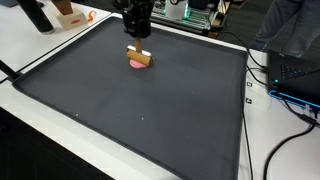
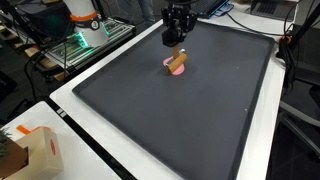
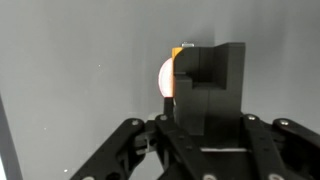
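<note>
- In an exterior view, a tan cardboard box [image 2: 40, 150] with an orange strip beside it sits nearest the camera, on the white, smooth worktop [image 2: 75, 105].
- A large rectangular mat [image 2: 190, 120] covers most of the worktop. It is matt, dark grey and flat, with a thin raised rim and a few pale specks.
- On the far half of the mat lies a small, round, glossy pink piece of dough [image 2: 174, 69], well away from every edge.
- A brown roller [image 2: 179, 58], wood-coloured and oblong, rests on the dough, about level, with an upright handle.
- The end effector [image 2: 177, 42], black with hard angular edges, tilts slightly and holds the roller by its upright handle.
- In both exterior views its fingers [image 1: 137, 40] blur into one dark shape, closed on the handle, so I cannot tell how far they are spread.
- In the wrist view, a boxy black finger [image 3: 205, 85] fills the middle. The curved pink edge of the dough [image 3: 165, 78] and an orange-brown sliver of the roller [image 3: 180, 50] show just to one side of it.
- In an exterior view, thin black cables [image 1: 262, 82] loop over the white worktop [image 1: 40, 45] beside the mat, running to a dark laptop [image 1: 295, 75] edged with blue light.
- Farthest back stands a wire rack [image 2: 85, 40] lit green.
</note>
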You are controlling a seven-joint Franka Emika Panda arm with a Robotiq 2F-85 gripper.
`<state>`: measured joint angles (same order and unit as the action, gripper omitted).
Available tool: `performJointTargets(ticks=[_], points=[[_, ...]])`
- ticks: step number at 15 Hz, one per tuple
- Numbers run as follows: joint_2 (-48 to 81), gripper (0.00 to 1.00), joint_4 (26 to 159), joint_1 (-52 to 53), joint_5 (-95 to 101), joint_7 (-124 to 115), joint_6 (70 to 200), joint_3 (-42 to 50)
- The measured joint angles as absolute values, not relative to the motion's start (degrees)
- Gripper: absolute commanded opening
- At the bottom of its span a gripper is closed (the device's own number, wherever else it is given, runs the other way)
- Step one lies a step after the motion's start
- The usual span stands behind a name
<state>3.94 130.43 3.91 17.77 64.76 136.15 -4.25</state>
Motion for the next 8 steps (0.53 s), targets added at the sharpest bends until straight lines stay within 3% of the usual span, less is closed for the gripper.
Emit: performJointTargets(ticks=[8], points=[[4.4, 0.23, 130.4, 3.6, 20.0, 61.3, 139.4, -4.0]])
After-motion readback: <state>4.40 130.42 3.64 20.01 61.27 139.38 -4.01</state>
